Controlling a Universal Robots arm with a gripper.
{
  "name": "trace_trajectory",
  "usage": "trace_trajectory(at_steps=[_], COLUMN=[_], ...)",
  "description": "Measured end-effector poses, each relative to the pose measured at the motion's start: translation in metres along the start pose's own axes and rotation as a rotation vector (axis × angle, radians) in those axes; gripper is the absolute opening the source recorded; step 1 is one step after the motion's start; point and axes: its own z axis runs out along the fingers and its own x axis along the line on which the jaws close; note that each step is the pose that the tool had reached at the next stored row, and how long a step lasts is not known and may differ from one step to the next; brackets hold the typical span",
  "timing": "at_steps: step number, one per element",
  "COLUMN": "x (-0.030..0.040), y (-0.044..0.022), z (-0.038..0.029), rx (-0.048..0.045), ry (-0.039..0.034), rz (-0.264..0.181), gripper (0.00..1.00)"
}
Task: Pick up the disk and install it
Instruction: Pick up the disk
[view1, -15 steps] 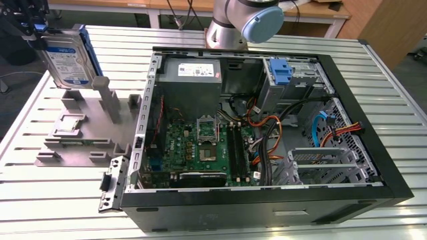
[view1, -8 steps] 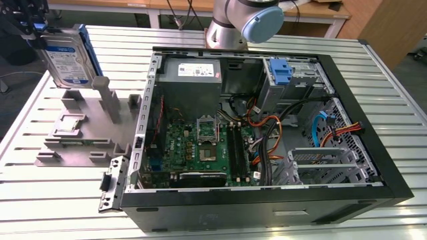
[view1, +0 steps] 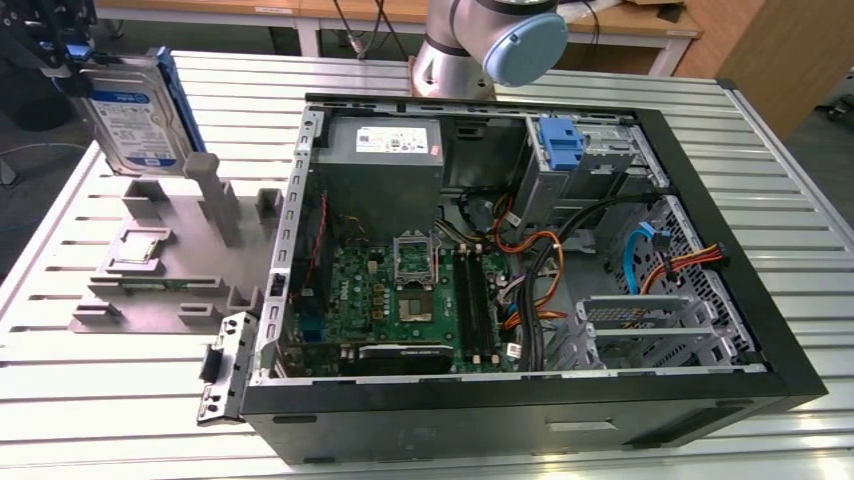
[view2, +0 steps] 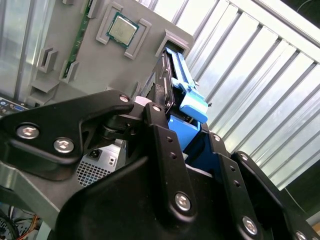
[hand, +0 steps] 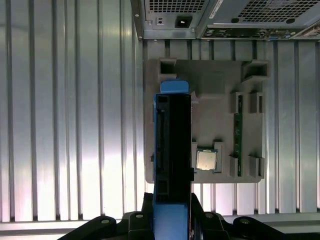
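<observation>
On the exterior view's left, my gripper (view1: 74, 50) is clamped tight on the disk (view1: 134, 115), pressing its blue frame from both sides, which I see best in both wrist views. The disk hangs upright in the air over the grey holder (view1: 160, 295). In that holder a small square chip (view1: 138, 248) lies flat in its pocket, and a thin green card (hand: 238, 132) stands in a slot. Further right sits the open computer case (view1: 787, 380). Inside it I see the grey power box (view1: 384, 145), then the green board (view1: 400, 290), then the blue caddy (view1: 561, 140) in a metal bay, with orange and black wires (view1: 534, 270) below it.
</observation>
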Motion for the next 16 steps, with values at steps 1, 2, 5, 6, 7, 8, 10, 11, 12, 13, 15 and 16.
trace_trajectory(at_steps=[1,2,5,6,7,8,10,11,12,13,15,16], x=[0.0,0.0,0.0,0.0,0.0,-0.0001,-0.0001,-0.0001,-0.0001,-0.0001,-0.0001,-0.0001], y=[0.0,0.0,0.0,0.0,0.0,0.0,0.0,0.0,0.0,0.0,0.0,0.0], z=[-0.0002,-0.0004,-0.001,-0.0012,-0.0014,-0.0015,-0.0021,-0.0023,-0.0025,-0.0027,-0.0033,-0.0035], rx=[0.0001,0.0,0.0001,0.0001,0.0,0.0,0.0001,0.0002,0.0001,0.0,0.0001,0.0001], ry=[-0.0001,0.0,-0.0001,-0.0001,-0.0001,0.0,-0.0001,-0.0001,0.0,0.0,-0.0001,-0.0001], rz=[0.0,0.0,0.0,0.0,0.0,0.0,0.0,0.0,0.0,0.0,0.0,0.0], gripper=[0.36,0.36,0.36,0.36,0.36,0.36,0.36,0.36,0.36,0.36,0.36,0.36])
